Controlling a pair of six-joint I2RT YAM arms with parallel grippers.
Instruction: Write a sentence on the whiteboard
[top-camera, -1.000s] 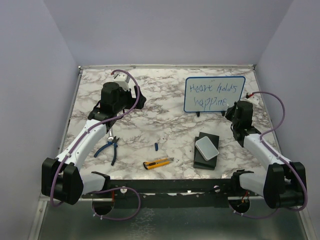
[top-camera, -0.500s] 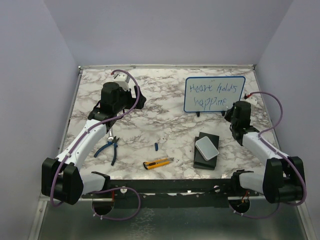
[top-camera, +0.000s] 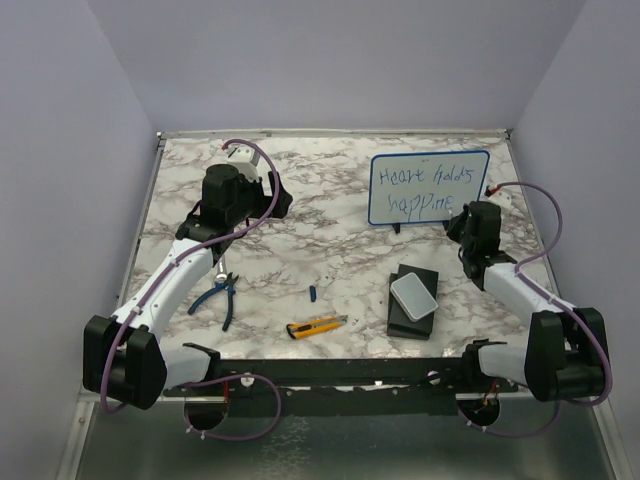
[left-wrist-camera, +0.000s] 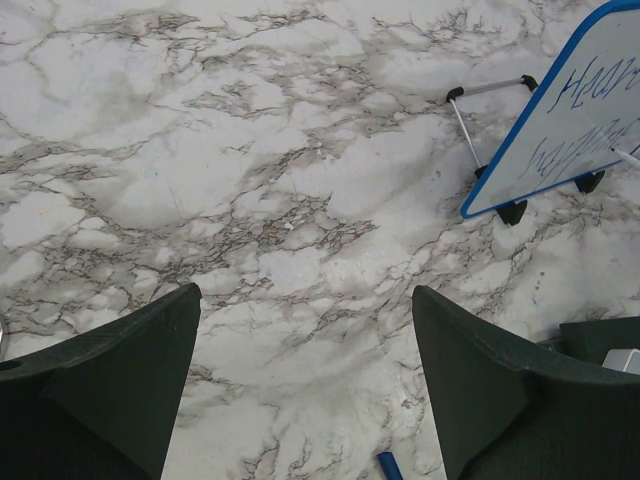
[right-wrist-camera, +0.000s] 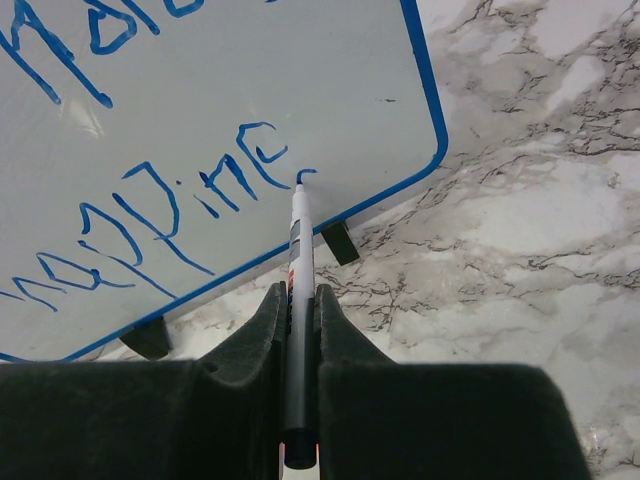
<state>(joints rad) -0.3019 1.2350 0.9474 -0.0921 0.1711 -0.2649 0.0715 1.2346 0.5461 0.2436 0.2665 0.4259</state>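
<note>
Shows the right gripper (right-wrist-camera: 298, 296) clamped on a marker (right-wrist-camera: 297, 250) tipped against the whiteboard (right-wrist-camera: 300, 90), just past the sentence (right-wrist-camera: 160, 212) (second line). Shows the left gripper (left-wrist-camera: 305, 295) spread apart, empty.

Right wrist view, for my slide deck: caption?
Right gripper holds a marker, tip on the whiteboard at the end of the sentence.

The whiteboard (top-camera: 428, 187) stands back right, box (top-camera: 414, 296) (on a slab (top-camera: 408, 328)) before it, pliers (top-camera: 222, 295) left.
</note>
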